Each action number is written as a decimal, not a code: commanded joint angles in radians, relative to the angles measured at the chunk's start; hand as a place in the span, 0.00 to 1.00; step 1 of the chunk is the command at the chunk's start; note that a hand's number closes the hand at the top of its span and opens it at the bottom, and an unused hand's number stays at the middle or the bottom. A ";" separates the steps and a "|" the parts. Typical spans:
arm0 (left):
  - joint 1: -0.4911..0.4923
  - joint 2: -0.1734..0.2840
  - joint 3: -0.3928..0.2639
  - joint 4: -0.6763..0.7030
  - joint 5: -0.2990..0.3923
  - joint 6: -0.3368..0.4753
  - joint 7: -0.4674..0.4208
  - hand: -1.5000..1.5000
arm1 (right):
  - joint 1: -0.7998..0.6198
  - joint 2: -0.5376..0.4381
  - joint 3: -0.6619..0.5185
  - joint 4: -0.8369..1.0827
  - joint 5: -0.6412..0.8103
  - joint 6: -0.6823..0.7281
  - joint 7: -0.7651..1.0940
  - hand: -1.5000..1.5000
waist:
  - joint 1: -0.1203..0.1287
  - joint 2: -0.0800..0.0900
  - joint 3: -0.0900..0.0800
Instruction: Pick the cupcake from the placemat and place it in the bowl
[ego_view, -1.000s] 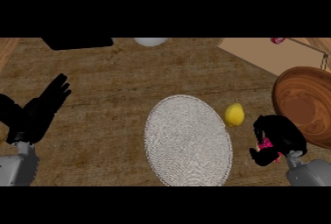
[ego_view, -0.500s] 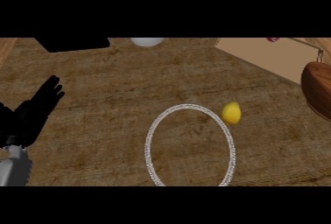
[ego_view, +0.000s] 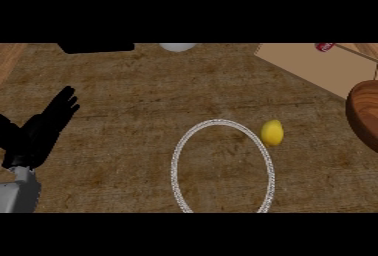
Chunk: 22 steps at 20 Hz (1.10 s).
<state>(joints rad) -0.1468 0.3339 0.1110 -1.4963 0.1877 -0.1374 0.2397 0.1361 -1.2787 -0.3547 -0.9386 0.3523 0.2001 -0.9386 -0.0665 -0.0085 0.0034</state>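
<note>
The placemat (ego_view: 221, 121) shows as a white oval ring low in the middle of the wooden counter, with counter grain inside it. No cupcake is visible on it or anywhere else. The brown wooden bowl (ego_view: 365, 117) is cut off by the right edge. My left hand (ego_view: 40, 132) rests at the far left with straight fingers pointing up, holding nothing. My right hand is out of the head view.
A yellow lemon (ego_view: 272, 133) lies just outside the placemat's upper right rim. A tan board (ego_view: 325, 67) sits at the back right with a small red item (ego_view: 324, 46) on it. A black object (ego_view: 96, 47) and a white round thing (ego_view: 178, 47) stand along the far edge.
A second ago my right hand was at the lower right, curled round something pink; it has left the view. The bowl has shifted toward the right edge, and the placemat now shows only as a ring.
</note>
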 joint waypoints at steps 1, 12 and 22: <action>-0.049 0.005 -0.007 -0.024 0.021 -0.010 0.067 0.50 | 0.085 -0.091 -0.118 0.169 -0.029 0.022 -0.294 1.00 | 0.020 0.002 -0.001; -0.052 -0.017 -0.029 -0.007 -0.024 0.008 0.048 0.50 | 0.063 -0.174 -0.119 0.023 -0.265 0.331 -0.129 1.00 | 0.047 0.005 -0.005; -0.072 -0.042 -0.054 -0.034 -0.038 0.009 0.078 0.50 | -0.006 -0.087 -0.081 -0.254 -0.419 0.295 0.212 1.00 | 0.065 0.006 -0.004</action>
<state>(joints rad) -0.2068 0.3147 0.0844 -1.5007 0.1706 -0.1506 0.2843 0.1644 -1.3945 -0.4529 -1.1039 -0.0171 0.4008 -0.7811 -0.0088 -0.0024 -0.0017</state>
